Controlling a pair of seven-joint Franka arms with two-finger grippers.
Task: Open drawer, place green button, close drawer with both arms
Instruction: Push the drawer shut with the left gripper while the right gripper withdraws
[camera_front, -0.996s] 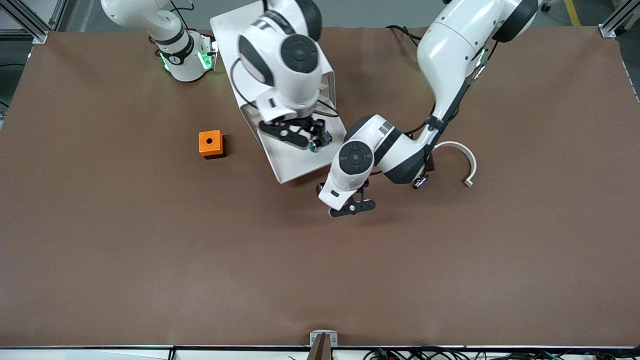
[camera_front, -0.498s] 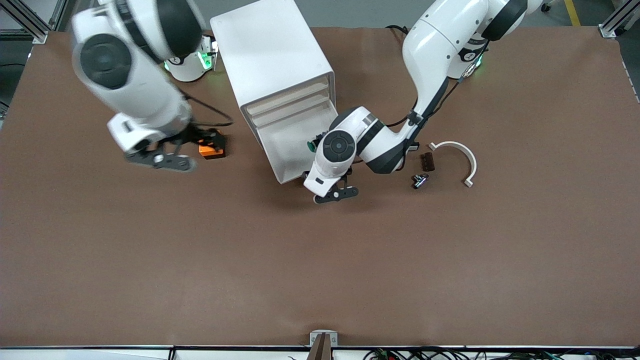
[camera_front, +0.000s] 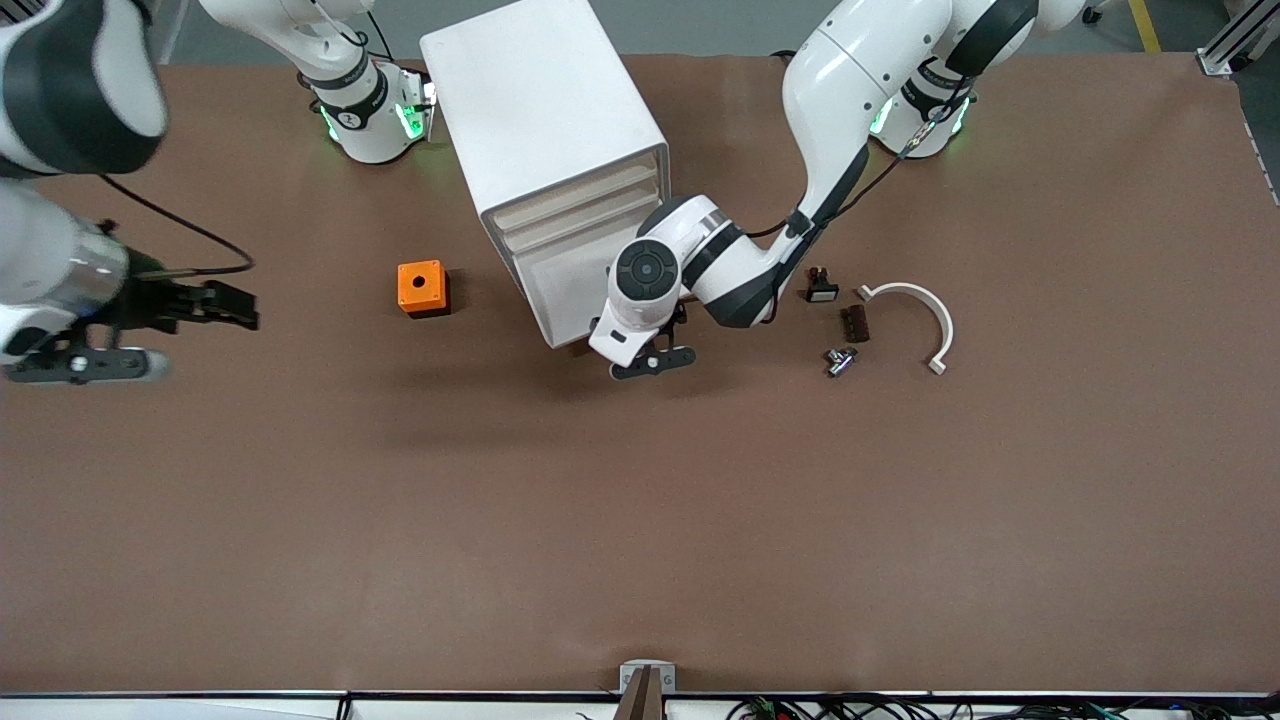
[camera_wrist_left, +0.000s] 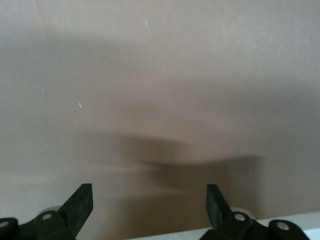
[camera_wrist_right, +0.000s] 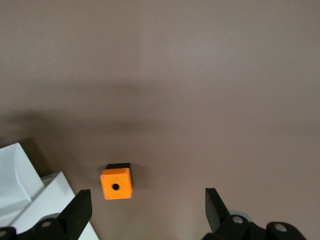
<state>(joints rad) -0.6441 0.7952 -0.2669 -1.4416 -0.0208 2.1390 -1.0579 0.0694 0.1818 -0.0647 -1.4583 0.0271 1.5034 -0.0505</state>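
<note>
Both claws stand apart, empty. My left claw (camera_front: 652, 362) sits at the open drawer's (camera_front: 572, 300) front; my right claw (camera_front: 195, 338) waits over the table (camera_front: 700, 520). I can see the button. An off-centre push may jam the drawer.

The drawer (camera_front: 553, 292) – the lowest of the white cabinet (camera_front: 540, 110) – stands pulled out toward the front camera. The button is in plain view. The left gripper (camera_front: 645, 362), fingers spread, sits just at the drawer's front. The right gripper (camera_front: 130, 335) – also spread – hangs over the table's right-arm end.
</note>
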